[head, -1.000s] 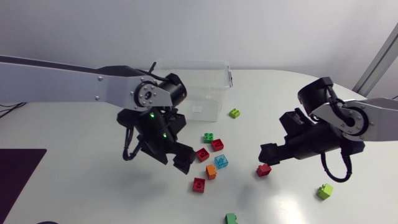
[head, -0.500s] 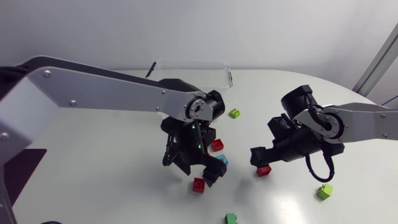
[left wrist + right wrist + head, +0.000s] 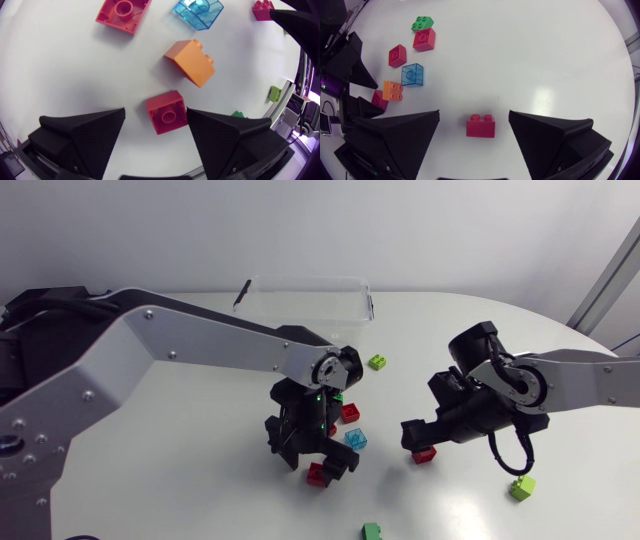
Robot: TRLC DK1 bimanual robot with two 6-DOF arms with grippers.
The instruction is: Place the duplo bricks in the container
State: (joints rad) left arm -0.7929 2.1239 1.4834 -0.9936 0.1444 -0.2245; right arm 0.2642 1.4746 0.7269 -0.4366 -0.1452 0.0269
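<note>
A white desk (image 3: 120, 500) seen from above. A clear plastic container (image 3: 305, 298) stands at the desk's far edge, near its middle, and looks empty. The duplo bricks lie loose around the desk's middle.

The left arm (image 3: 200, 350) reaches there. Its jaws point down and are spread wide on either side of a small red brick (image 3: 166, 112), not gripping it. An orange brick (image 3: 191, 62) lies just ahead, with a clear blue brick (image 3: 198, 12) beyond it.

The right arm (image 3: 570, 375) holds its jaws wide too, straddling a red two-stud brick (image 3: 481, 125) with a gap on each side. A lime brick (image 3: 522, 487) lies well apart, toward the desk's right edge.

The bricks are probably light, hard and smooth. They are best pinched on two flat opposite walls, below the studs. The small red brick sits slightly askew to the jaws and may twist as they close.
</note>
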